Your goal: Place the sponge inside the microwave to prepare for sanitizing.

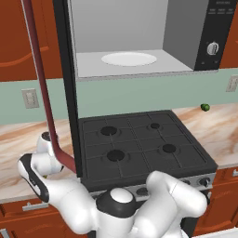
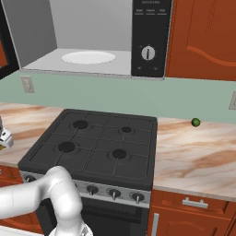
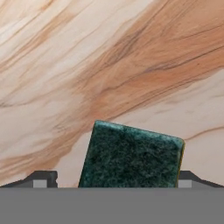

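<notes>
The sponge (image 3: 131, 157) lies on the marbled counter with its dark green scrub top up and a thin yellow edge showing on its right side. My gripper (image 3: 114, 180) hangs open right over it, one fingertip (image 3: 43, 179) to each side of the block; the left tip stands clear of it and the right tip is very close. In the left base view my hand (image 1: 44, 142) is low over the counter left of the stove, behind the open door. The microwave (image 1: 186, 32) stands open above the stove, its grey interior holding a white plate (image 1: 129, 59). Its dark red handle bar (image 1: 44, 93) runs down in front of my hand.
A black stove (image 1: 139, 148) with several burners sits under the microwave. A small green ball (image 2: 196, 122) rests on the counter to the right. The open door's black edge (image 1: 69, 93) stands between my hand and the stove. Wall outlets (image 1: 30, 98) sit on the green backsplash.
</notes>
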You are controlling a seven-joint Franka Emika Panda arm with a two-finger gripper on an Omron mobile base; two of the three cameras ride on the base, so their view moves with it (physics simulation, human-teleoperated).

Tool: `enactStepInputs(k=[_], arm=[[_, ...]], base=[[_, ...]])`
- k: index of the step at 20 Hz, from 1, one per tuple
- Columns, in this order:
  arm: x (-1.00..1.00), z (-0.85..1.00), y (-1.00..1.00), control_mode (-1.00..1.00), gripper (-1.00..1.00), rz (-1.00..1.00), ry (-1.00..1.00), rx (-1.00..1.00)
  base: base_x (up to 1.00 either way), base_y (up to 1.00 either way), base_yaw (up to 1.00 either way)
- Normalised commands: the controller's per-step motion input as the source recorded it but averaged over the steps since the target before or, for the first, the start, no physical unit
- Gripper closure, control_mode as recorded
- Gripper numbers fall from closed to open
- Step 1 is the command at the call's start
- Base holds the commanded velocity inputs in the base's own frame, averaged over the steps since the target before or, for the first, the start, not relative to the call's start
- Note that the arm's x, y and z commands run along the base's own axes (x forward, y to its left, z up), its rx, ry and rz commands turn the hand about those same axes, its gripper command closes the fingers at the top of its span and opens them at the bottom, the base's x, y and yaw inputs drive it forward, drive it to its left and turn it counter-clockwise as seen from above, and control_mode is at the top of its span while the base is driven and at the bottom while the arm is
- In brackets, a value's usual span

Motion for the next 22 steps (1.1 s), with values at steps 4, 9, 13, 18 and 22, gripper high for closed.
enactStepInputs(k=[4,9,13,18,22], arm=[[0.04,-0.14,0.04,-1.0,-1.0,0.0,0.0,-0.01],[0.0,-0.18,0.03,-1.0,1.0,0.0,0.0,-0.01],[0.0,-0.18,0.01,-1.0,1.0,-0.01,0.0,-0.02],[0.0,-0.2,-0.02,-1.0,1.0,-0.02,0.0,-0.01],[-0.05,-0.12,-0.09,-1.0,1.0,-0.01,0.0,0.0]], base=[[0.0,0.0,0.0],[0.0,0.0,0.0],[0.0,0.0,0.0],[0.0,0.0,0.0],[0.0,0.0,0.0]])
